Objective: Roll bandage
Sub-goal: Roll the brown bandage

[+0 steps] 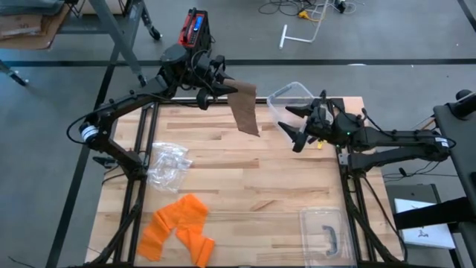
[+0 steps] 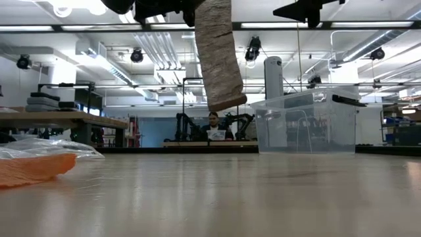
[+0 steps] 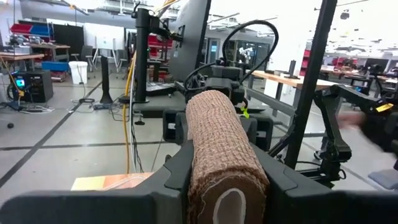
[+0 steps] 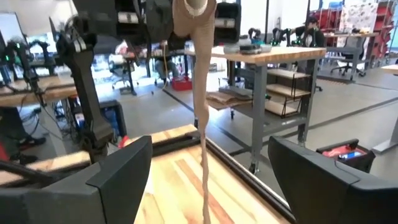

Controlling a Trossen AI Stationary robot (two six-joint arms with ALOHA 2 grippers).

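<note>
In the upper middle of the high view, the bandage is held aloft by the left gripper, its tail hanging free. The right gripper is spread wide nearby, empty. The loose tail could be missed, being thin and possibly swinging.

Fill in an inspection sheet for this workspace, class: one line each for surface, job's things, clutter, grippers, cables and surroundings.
Surface: wooden table, bare through the middle.
Job's things: brown bandage held up off the table, its loose end hanging down; rolled end in the left gripper's grasp.
Clutter: orange cloth and crumpled clear bag on the left side; clear bin at the far edge; clear lid near the right front corner.
Grippers: left gripper shut on the bandage; right gripper open, beside the hanging strip, holding nothing.
Cables: loose wires on the floor beyond the table.
Surroundings: workshop with benches; a seated person far behind.
</note>
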